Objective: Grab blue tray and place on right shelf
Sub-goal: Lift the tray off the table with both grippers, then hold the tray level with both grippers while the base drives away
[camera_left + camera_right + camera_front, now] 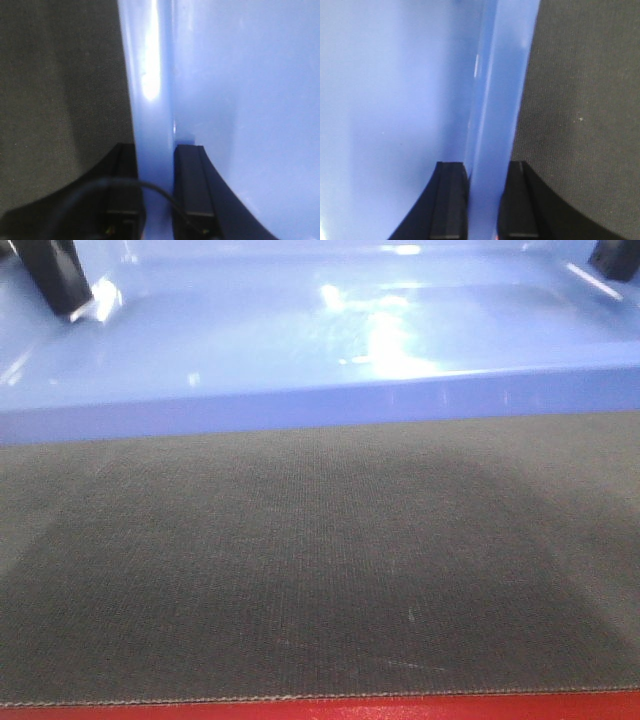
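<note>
On the grey mat (320, 560), toward 12 o'clock of the front view: the blue tray (300, 350) fills the far band, with its near rim facing the camera.
Long axis: it runs from 9 o'clock to 3 o'clock across the front view, one short end to each arm.
Left gripper (156, 150): at 11 o'clock in the front view. In its wrist view the jaws are pressed onto the tray's rim, one finger outside over the mat, one inside over the tray floor.
Right gripper (483, 167): at 1 o'clock in the front view, pinching the opposite rim the same way, inner finger over the tray floor, outer finger over the mat.
Rim in the jaws: in both wrist views it runs straight out toward 12 o'clock, in line with the fingers.
Lift: I cannot tell whether the tray rests on the mat or hangs just clear of it.
Right shelf: in none of the views.
Near edge: a red strip (320, 710) borders the mat at 6 o'clock.
Nearer arm: neither, since each holds one end. Judging by the task, the carry goes toward 3 o'clock, right end leading, and both grips must travel together to keep the tray level.
</note>
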Motion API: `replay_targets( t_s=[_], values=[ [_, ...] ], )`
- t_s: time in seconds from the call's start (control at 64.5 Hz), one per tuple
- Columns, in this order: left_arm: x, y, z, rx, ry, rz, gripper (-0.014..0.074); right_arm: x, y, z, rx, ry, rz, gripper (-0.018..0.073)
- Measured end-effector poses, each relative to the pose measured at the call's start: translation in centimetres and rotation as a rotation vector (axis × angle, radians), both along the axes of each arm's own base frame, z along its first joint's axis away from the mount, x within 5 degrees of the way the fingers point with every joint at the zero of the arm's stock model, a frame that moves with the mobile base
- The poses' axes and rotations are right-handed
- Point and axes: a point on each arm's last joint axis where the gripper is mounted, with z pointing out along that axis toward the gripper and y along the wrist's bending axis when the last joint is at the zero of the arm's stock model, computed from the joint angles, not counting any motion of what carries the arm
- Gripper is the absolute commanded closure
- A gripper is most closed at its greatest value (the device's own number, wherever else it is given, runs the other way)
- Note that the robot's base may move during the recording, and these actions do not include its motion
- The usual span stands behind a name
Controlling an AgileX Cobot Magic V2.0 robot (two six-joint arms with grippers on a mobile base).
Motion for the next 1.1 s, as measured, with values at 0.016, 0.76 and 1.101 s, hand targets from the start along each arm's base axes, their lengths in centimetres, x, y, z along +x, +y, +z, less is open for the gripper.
replay_targets(
  t_s=[0.016, 0.76, 1.101],
  values=[
    [-0.08, 0.05, 0.11, -0.002, -0.003, 0.001, 0.0638, -0.11, 0.0, 0.1, 0.002, -0.003, 0.0, 0.0503],
    [-0.58, 0.27, 0.57, -0.01, -0.009, 0.015, 0.0645, -0.86, 0.02, 0.65, 0.004, -0.023, 0.011, 0.0503],
    [-0.58, 0.27, 0.57, -0.01, -0.009, 0.015, 0.0645, -0.87, 0.02, 0.64, 0.003, -0.021, 0.011, 0.0503]
  ],
)
